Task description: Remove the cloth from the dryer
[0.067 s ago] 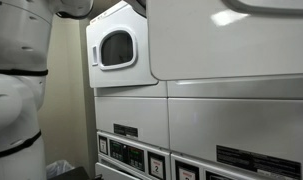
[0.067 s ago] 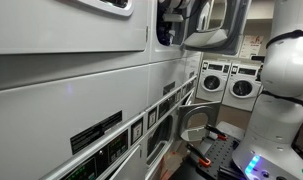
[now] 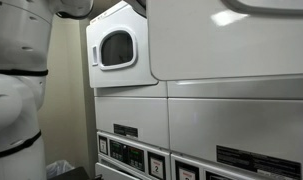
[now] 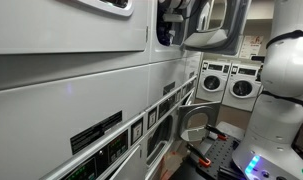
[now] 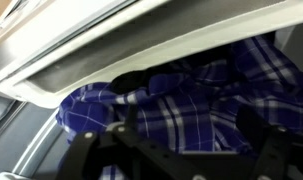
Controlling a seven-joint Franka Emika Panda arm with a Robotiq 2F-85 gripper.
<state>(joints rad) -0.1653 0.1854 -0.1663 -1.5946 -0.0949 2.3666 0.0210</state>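
Wrist view, blue plaid cloth (image 5: 186,105) inside dryer (image 5: 111,50), gripper (image 5: 181,162) spread wide nearby

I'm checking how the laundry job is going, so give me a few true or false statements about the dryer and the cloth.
The cloth is blue and white plaid. True.
The dryer door is shut. False: it stands swung open.
The cloth hangs fully outside the machine. False: in the wrist view it lies inside, behind the pale rim.
Other front-loading machines stand in the background. True.
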